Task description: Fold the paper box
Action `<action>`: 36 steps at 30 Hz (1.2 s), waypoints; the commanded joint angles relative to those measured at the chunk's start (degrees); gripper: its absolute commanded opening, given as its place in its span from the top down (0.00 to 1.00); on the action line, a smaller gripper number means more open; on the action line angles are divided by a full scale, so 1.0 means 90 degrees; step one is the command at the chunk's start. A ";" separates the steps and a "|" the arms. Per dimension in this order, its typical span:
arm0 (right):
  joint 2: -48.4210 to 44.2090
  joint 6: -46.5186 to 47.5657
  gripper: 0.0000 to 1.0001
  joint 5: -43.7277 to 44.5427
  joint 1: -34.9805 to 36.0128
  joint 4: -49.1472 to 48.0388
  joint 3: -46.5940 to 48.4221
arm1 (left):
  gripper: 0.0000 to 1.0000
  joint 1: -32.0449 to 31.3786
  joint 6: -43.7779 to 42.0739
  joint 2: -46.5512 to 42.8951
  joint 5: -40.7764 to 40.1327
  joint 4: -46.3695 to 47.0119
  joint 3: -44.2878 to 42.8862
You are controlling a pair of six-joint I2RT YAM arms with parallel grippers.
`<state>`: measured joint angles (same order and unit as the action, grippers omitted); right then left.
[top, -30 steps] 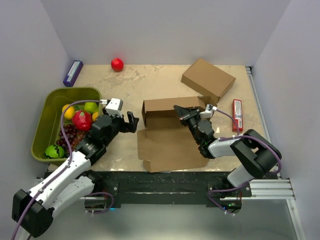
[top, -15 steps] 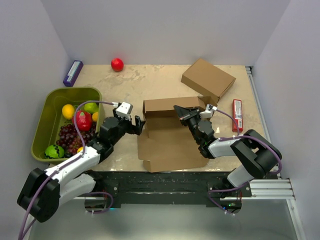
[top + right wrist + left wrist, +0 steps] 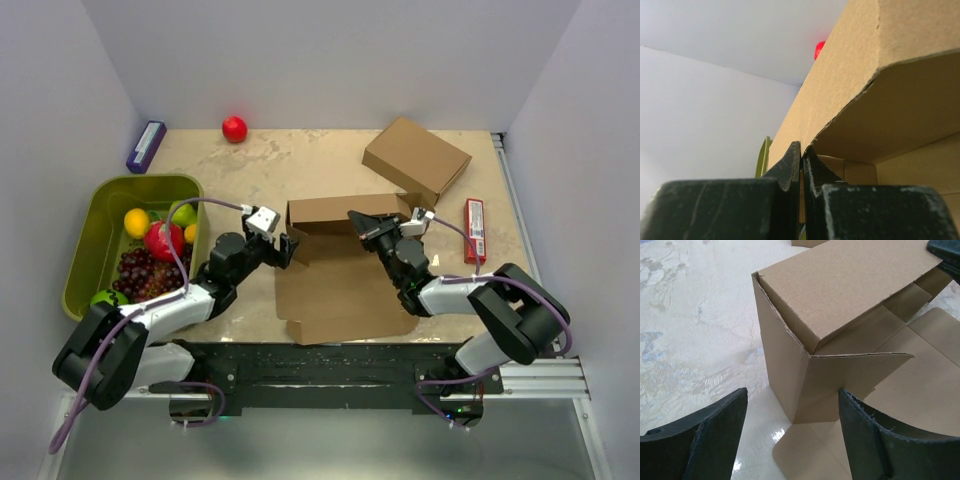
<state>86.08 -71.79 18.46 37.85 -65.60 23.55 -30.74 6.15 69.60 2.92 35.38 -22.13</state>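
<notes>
The paper box (image 3: pixel 340 295) is a brown cardboard sheet lying flat mid-table, with its back part folded up into a hollow wall (image 3: pixel 330 213). My left gripper (image 3: pixel 288 248) is open at the wall's left end. In the left wrist view the box corner (image 3: pixel 790 365) stands between the spread fingers (image 3: pixel 792 392), with the side flap (image 3: pixel 860 370) against the right fingertip. My right gripper (image 3: pixel 358 222) is shut on the raised wall's edge from the right. In the right wrist view cardboard (image 3: pixel 850 75) is pinched between its tips (image 3: pixel 801 147).
A second brown carton (image 3: pixel 416 158) stands at the back right, with a red flat pack (image 3: pixel 475 230) beside it. A green bin (image 3: pixel 95 225) of fruit sits at the left. A red ball (image 3: pixel 234 128) and a purple box (image 3: pixel 146 146) lie near the back wall.
My left arm has reached right from beside the bin to the box's left corner, and its jaws have narrowed a little. The right gripper and the box have stayed put.
</notes>
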 commanded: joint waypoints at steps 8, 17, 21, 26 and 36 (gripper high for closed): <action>-0.0268 0.0399 1.00 -0.0166 0.0023 0.1136 0.0166 | 0.32 0.0037 -0.0469 0.0664 -0.0070 0.0640 -0.0510; -0.0278 0.0262 1.00 -0.0254 0.0033 0.1293 0.0254 | 0.43 -0.0070 -0.0498 0.1084 -0.0666 0.0444 -0.0754; -0.0287 0.0077 1.00 -0.0351 0.0033 0.1371 0.0313 | 0.44 -0.0188 -0.0644 0.1260 -0.0773 0.0328 -0.0881; -0.0414 -0.0090 1.00 -0.0498 0.0033 0.1750 0.0527 | 0.44 -0.0217 -0.0840 0.1339 -0.0949 0.0220 -0.0920; -0.0688 -0.0109 1.00 -0.0459 0.0024 0.2533 0.0791 | 0.46 -0.0285 -0.1074 0.1514 -0.1057 0.0113 -0.1037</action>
<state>81.19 -74.19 16.86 37.58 -49.60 29.15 -33.19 -0.34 81.95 -2.85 35.62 -28.88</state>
